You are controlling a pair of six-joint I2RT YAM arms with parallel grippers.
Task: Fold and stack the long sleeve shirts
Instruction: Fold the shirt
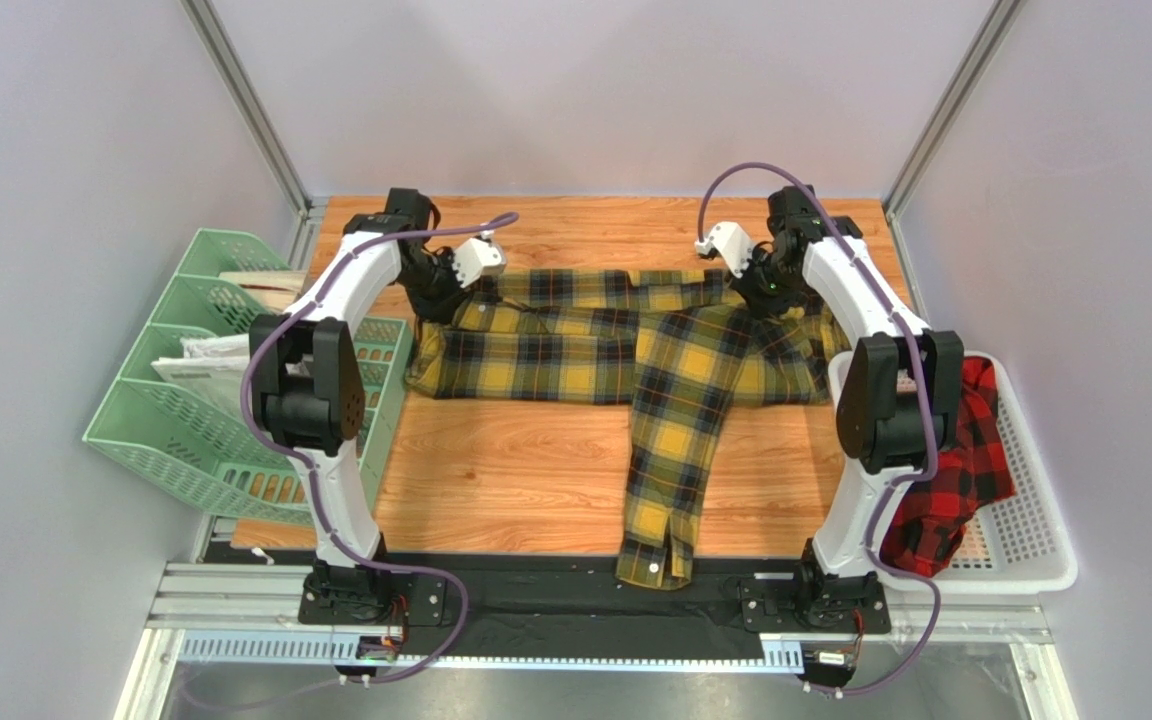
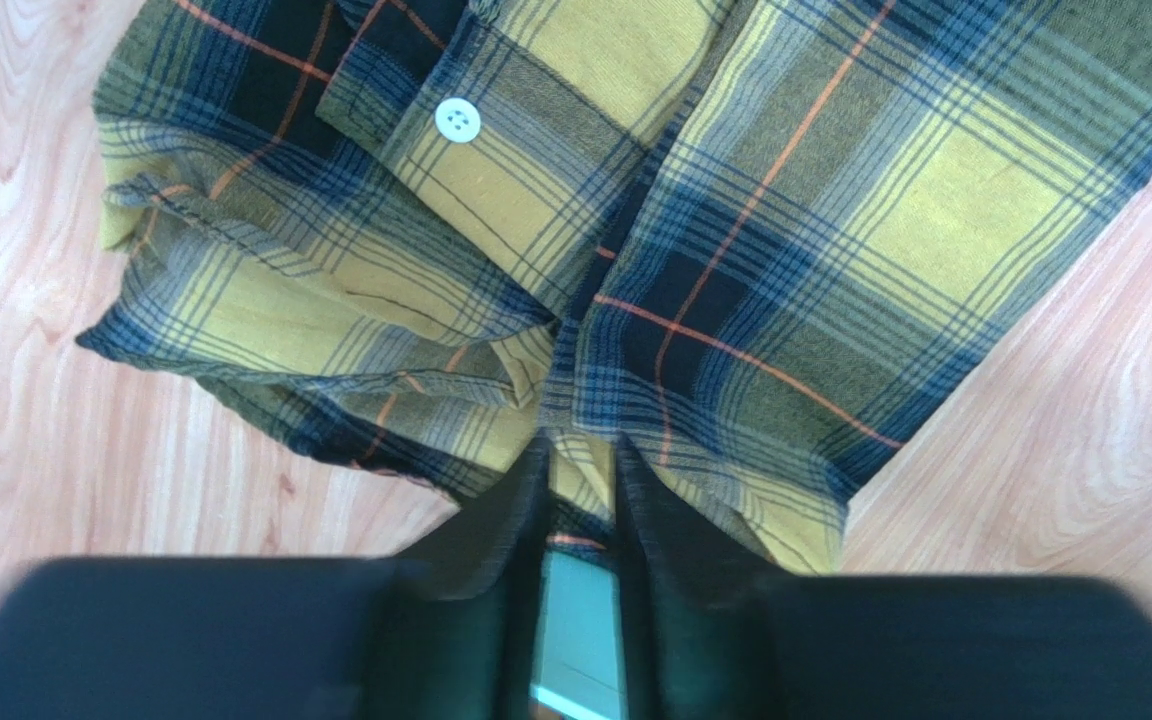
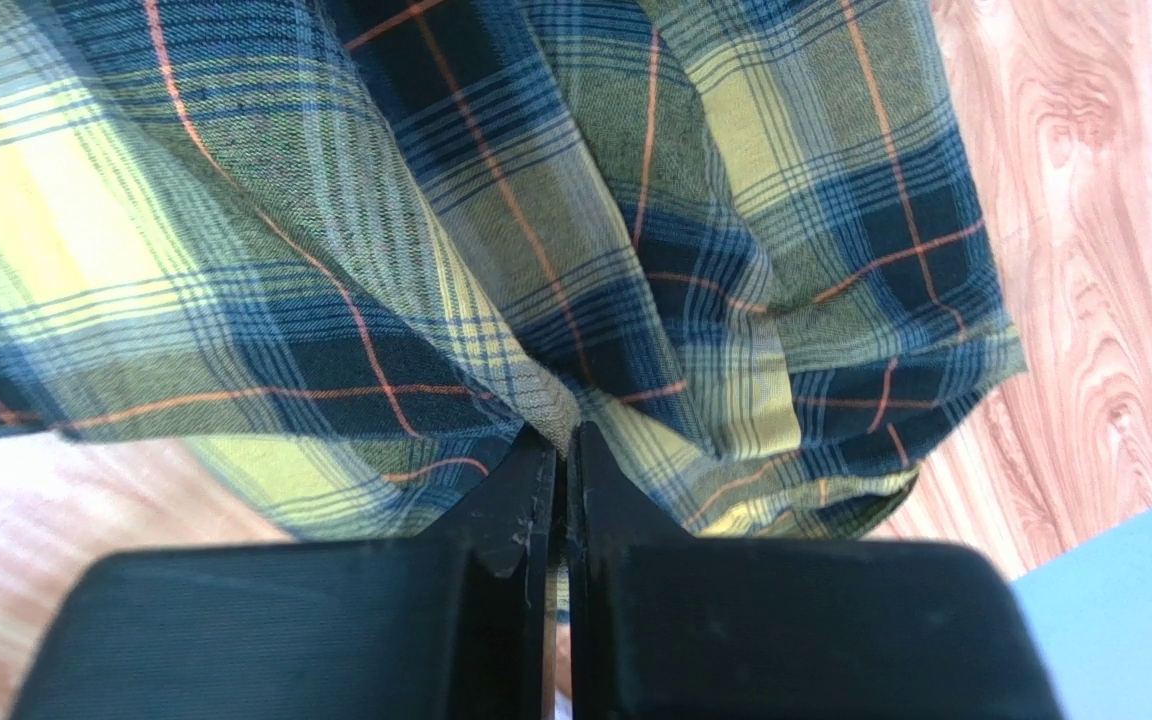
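The yellow-and-black checked shirt lies spread across the far half of the wooden table, one long sleeve trailing toward the near edge. My left gripper is slightly open over the shirt's far left edge; in the left wrist view the jaws stand a little apart above the yellow plaid cloth. My right gripper is shut on the shirt's far right edge; in the right wrist view the jaws clamp the plaid cloth. The red-and-black checked shirt lies bunched in the white basket at the right.
A white perforated basket stands at the right table edge. A green plastic file rack with papers stands at the left. Bare wood shows between the shirt and the arm bases. Grey walls enclose the table.
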